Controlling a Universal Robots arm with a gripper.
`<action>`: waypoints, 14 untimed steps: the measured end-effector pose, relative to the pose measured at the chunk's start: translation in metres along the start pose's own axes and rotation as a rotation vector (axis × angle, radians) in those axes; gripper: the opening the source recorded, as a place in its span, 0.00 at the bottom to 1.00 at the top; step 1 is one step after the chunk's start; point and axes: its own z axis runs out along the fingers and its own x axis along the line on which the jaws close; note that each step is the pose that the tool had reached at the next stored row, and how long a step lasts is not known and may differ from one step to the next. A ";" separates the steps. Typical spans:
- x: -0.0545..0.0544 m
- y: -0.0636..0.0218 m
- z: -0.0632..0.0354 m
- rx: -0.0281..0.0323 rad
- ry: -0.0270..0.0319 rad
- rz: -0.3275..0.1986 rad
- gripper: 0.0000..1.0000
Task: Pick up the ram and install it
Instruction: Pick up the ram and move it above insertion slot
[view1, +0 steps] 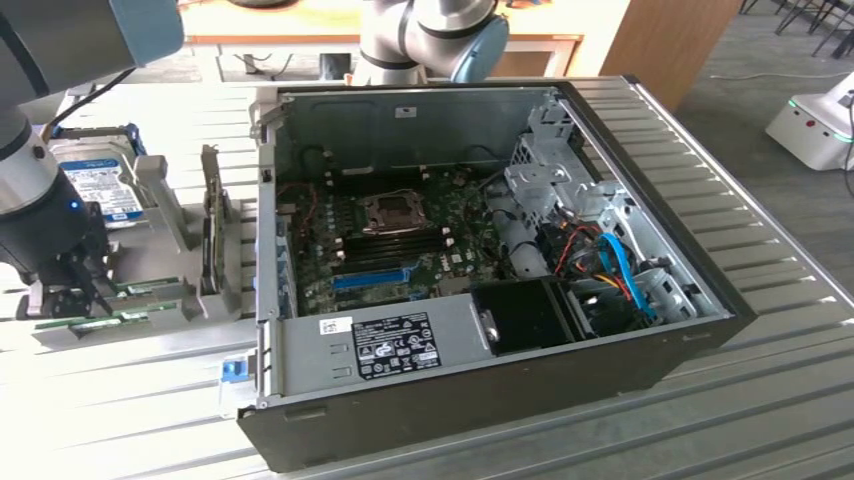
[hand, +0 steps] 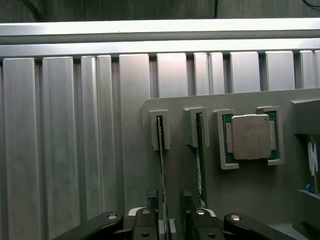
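Ram lies low in a grey holder. The holder sits on the slatted metal table, by the table's edge on the exterior view's left. The gripper hangs right over the near end of the holder, down close to the ram. A second ram stick rests in the holder just beside the first one. A hard drive with a blue label stands at the far end of the holder. A tall grey card stands up along the holder's side next to the computer case. The big case lies open in the middle of the table. A long blue slot shows on the green board inside it.

From the wrist view, the ram stands on its thin edge in a narrow slot of the holder. It runs down between the two black fingers of the gripper. The jaws are open only a little with one finger on each side, and they are not squeezing the ram. The second ram stick stands in the next slot, just outside the jaws. A square silver chip sits in its own pocket beside that stick.
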 end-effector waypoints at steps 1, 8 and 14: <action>0.000 -0.0012 0.0000 0.0000 0.0000 0.000 0.31; -0.001 -0.0094 -0.0002 0.0000 0.0000 0.000 0.31; -0.001 -0.0141 -0.0002 0.0002 -0.0002 0.000 0.31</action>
